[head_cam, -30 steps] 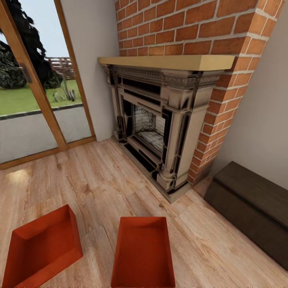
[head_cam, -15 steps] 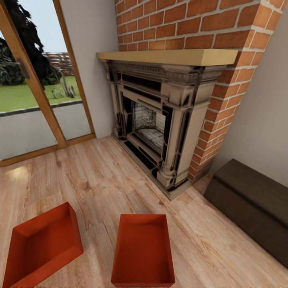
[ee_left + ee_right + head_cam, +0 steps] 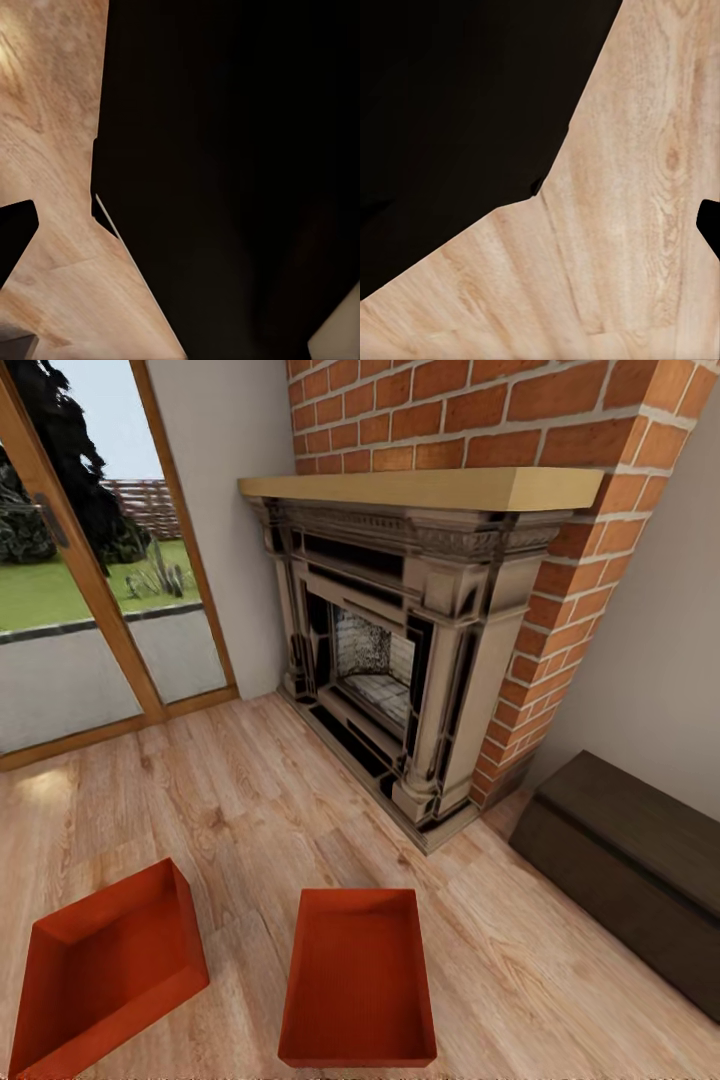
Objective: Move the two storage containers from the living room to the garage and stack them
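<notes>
We have both bins on the light plank floor of the living room, ahead of us and low in the head view. The nearer-to-centre bin lies almost straight ahead, its long axis running away from us toward the fireplace. The other bin sits off to our left, just beside the first but apart from it, turned so its long axis slants from near left to far right. A dark chest stands well to the right against the wall and is not ours to move.

Our arms do not appear in the head view, so we judge the bins' direction only from the body: the centre bin sits about evenly between both arms, the slanted one nearer the left arm. Taking the centre bin first looks simplest, with one arm at each long side.

The wrist views give us plank flooring past large black shapes that we cannot identify. How far either end effector stands open we cannot tell, and we see nothing held by either one
</notes>
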